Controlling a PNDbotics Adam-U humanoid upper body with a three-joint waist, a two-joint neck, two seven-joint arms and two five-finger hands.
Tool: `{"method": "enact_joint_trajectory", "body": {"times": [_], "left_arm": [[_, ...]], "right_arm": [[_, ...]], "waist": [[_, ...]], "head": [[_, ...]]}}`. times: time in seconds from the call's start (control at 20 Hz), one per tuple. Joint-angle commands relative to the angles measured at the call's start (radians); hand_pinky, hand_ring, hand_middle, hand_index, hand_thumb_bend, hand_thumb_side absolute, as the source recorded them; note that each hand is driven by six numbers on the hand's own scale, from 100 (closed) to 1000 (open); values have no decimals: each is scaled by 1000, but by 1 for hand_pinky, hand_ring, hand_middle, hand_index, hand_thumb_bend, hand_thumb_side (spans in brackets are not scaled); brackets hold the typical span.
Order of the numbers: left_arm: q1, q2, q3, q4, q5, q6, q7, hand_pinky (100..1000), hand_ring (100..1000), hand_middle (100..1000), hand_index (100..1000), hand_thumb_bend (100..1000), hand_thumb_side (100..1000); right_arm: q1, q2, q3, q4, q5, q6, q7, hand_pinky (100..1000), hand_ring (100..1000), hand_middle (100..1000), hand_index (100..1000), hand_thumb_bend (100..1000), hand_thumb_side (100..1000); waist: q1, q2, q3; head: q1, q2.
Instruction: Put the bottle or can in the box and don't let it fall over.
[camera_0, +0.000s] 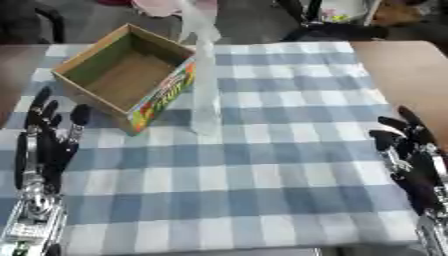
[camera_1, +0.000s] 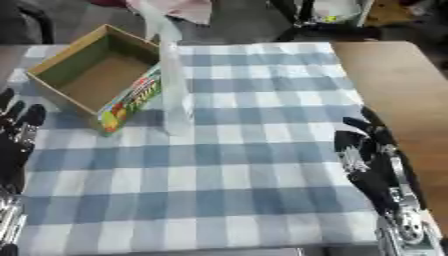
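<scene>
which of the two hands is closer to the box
The left hand, open at the lower left, just below the cardboard box. The right hand, also open, sits across the checked cloth at the far right.

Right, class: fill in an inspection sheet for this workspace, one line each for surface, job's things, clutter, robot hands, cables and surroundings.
Surface: blue and white checked cloth over a wooden table.
Job's things: open cardboard box, empty inside, at far left; tall clear bottle upright on the cloth beside the box's right side, blurred.
Clutter: nothing seen.
Robot hands: left robot hand open at lower left, fingers up; right robot hand open at lower right. Neither touches anything.
Cables: nothing seen.
Surroundings: dark floor and blurred objects beyond the far edge.
</scene>
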Motion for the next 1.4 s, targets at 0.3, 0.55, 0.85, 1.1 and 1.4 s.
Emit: {"method": "enact_joint_trajectory", "body": {"times": [0.3,0.55,0.85,1.1,1.4], "left_arm": [[-2,8,-4,-24,0,-1,-11,1000,1000,1000,976,769,638],[-5,5,-10,-24,1,-2,-18,1000,1000,1000,976,768,638],[-22,-3,-22,-28,6,-5,-32,1000,1000,1000,976,769,637],[-35,-9,-30,-33,11,-5,-41,1000,1000,1000,976,769,636],[-39,-13,-35,-35,15,-5,-47,1000,1000,1000,975,770,636]], "right_arm": [[-156,-146,79,36,-83,26,78,911,758,811,1000,247,393],[-349,-210,159,160,-155,64,162,910,757,812,1000,251,392],[-543,-199,210,387,-139,74,239,910,758,814,1000,257,397],[-641,-152,215,544,-62,46,269,911,760,818,1000,268,404],[-705,-77,212,674,41,3,293,916,766,834,1000,318,415]], "waist": [[-1,-25,13],[3,-25,39],[21,-14,95],[32,-3,142],[37,-1,167]], "head": [[-12,4],[-27,0],[-66,-13],[-105,-23],[-129,-28]]}}
